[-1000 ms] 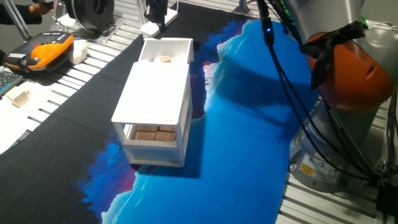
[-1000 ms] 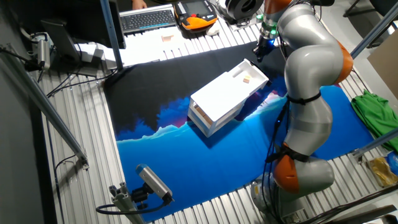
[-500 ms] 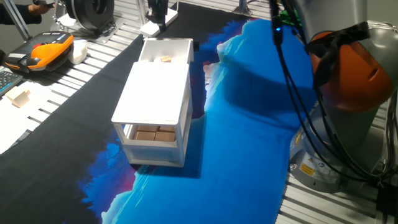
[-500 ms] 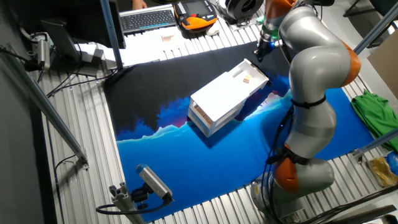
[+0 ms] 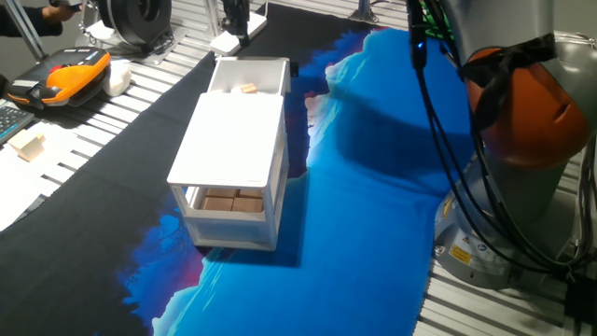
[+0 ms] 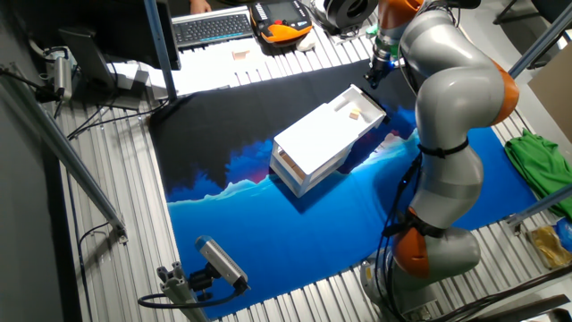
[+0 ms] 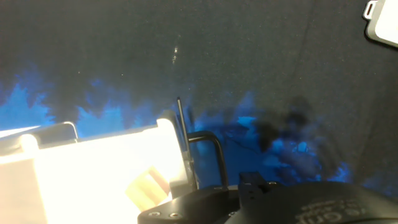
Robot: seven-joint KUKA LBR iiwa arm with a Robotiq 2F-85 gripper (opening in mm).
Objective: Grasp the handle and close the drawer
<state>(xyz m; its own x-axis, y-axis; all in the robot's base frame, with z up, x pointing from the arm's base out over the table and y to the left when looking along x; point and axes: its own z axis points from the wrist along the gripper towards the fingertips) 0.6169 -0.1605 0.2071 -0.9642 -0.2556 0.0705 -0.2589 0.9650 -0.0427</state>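
The white two-tier cabinet (image 5: pixel 233 140) stands on the blue and black cloth. Its upper drawer (image 5: pixel 250 73) is pulled out at the far end and holds a small tan block (image 5: pixel 247 90). It also shows in the other fixed view (image 6: pixel 356 105). My gripper (image 5: pixel 235 21) hangs just beyond the drawer's outer end, also seen in the other fixed view (image 6: pixel 375 70). In the hand view the bright white drawer (image 7: pixel 93 168) fills the lower left, with its thin black wire handle (image 7: pixel 208 149) on the end wall, just above the hand's dark body. The fingers do not show clearly.
Tan wooden blocks (image 5: pixel 229 200) sit in the cabinet's lower tier. An orange and black device (image 5: pixel 76 75) and a white block (image 5: pixel 118 75) lie on the slatted table at the far left. A keyboard (image 6: pixel 213 27) is at the back. The arm's base (image 6: pixel 429 250) stands beside the cloth.
The arm's upper links and cables have shifted slightly sideways. The gripper has stayed near the drawer's outer end, and the drawer has not moved.
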